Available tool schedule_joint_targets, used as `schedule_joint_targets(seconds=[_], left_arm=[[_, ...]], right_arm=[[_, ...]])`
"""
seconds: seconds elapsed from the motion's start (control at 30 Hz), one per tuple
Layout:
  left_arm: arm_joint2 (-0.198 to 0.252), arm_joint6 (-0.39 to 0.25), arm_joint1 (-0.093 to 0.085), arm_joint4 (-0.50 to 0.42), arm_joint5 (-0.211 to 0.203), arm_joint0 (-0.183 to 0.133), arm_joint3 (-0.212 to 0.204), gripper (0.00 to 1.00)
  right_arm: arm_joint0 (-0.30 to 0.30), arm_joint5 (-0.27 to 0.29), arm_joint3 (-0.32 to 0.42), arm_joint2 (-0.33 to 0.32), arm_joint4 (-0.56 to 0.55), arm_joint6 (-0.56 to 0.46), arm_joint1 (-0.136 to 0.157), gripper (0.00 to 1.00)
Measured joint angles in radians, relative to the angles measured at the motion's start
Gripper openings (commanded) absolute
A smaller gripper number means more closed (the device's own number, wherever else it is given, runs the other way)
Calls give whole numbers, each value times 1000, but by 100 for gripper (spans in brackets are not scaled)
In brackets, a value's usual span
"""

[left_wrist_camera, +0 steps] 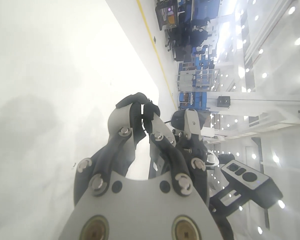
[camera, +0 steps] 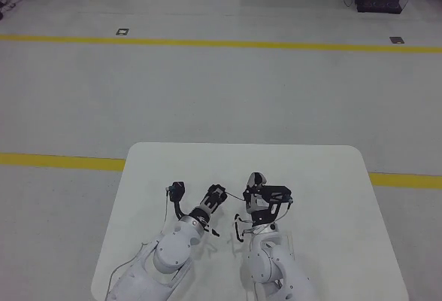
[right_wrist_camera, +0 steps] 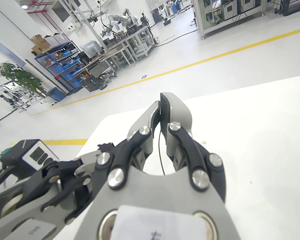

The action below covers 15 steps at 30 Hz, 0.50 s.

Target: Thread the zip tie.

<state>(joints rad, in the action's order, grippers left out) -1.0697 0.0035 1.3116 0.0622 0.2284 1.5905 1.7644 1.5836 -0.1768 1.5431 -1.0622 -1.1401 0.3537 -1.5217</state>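
Top view: well inside the surface (camera: 319, 173) edges, with room around, a thin black zip tie (right_wrist_camera: 160, 151) is gripped by the closed left claw (left_wrist_camera: 142, 111) and right claw (right_wrist_camera: 160, 109).

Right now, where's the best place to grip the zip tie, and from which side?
Pinch the zip tie by its strap, at the pad tips, as the right end effector has it, the rest trailing back toward the palm. It is thin and curves, so a short overhang likely aims better. Come from the side away from the left end effector, which is shut on it too.
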Motion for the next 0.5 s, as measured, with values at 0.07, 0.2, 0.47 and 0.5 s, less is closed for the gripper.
schedule_joint_targets(seconds=[0.07,0.2,0.47,0.5], left_arm=[[0,2,0,4,3,0,-1,0],[4,10,0,9,10,-2,-4,0],[4,10,0,8,10,-3,-4,0],[4,10,0,8,10,-3,-4,0]], right_arm=[[1,0,1,-2,4,2,0,0],[6,4,6,-5,8,7,0,0],[8,0,8,-9,33,14,-2,0],[8,2,10,-11,39,14,-2,0]])
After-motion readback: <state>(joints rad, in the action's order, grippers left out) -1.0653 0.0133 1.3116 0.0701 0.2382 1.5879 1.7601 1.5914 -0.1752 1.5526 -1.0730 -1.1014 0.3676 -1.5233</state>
